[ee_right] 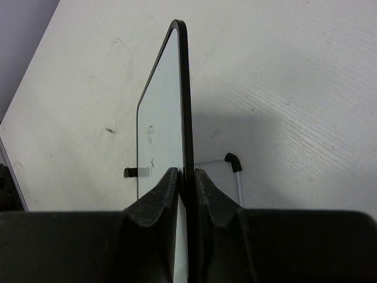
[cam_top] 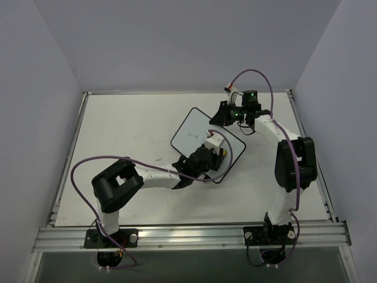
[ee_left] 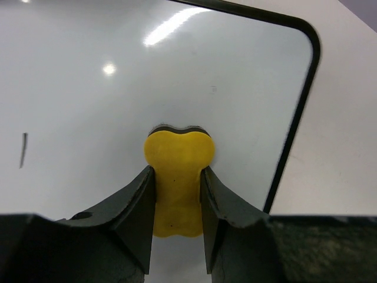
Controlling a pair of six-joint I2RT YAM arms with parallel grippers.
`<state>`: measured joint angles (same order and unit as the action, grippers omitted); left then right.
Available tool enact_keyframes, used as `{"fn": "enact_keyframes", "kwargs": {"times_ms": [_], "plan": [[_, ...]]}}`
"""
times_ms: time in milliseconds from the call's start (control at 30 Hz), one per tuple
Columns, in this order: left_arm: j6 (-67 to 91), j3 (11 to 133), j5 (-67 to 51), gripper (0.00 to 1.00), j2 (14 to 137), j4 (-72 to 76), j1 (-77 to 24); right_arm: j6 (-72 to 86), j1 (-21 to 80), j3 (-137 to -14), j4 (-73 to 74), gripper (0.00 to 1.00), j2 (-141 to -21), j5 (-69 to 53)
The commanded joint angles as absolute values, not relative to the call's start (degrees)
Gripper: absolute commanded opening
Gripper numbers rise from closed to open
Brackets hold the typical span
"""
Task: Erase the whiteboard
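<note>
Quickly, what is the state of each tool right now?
The left tool is closed on the yellow eraser.
The right tool is closed on the edge of the whiteboard.

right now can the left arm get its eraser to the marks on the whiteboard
Probably yes: the left gripper holds the eraser over the whiteboard, and only bare board lies between it and the marks.

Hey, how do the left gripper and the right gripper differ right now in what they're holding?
The left gripper grips a yellow eraser; the right gripper pinches the edge of the whiteboard. The left gripper sits over the board's face; the right gripper is at its rim. Both are shut on something.
</note>
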<state>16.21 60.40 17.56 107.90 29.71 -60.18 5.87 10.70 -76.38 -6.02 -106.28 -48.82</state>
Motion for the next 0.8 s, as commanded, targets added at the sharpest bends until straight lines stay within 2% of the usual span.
{"fn": "enact_keyframes", "kwargs": {"times_ms": [0, 300, 767], "plan": [[18.5, 56.2, 18.5, 0.02, 111.0, 22.9, -53.9, 5.6, 13.0, -76.6, -4.7, 0.00, -102.4, -50.8], [20.2, 51.9, 18.8, 0.02, 109.8, 25.0, -45.8, 5.5, 13.1, -76.6, -4.6, 0.00, -102.5, -50.7], [20.9, 53.7, 16.0, 0.02, 109.5, 23.5, -35.3, 5.0, 13.2, -76.5, -4.2, 0.00, -102.4, -50.6]]}}
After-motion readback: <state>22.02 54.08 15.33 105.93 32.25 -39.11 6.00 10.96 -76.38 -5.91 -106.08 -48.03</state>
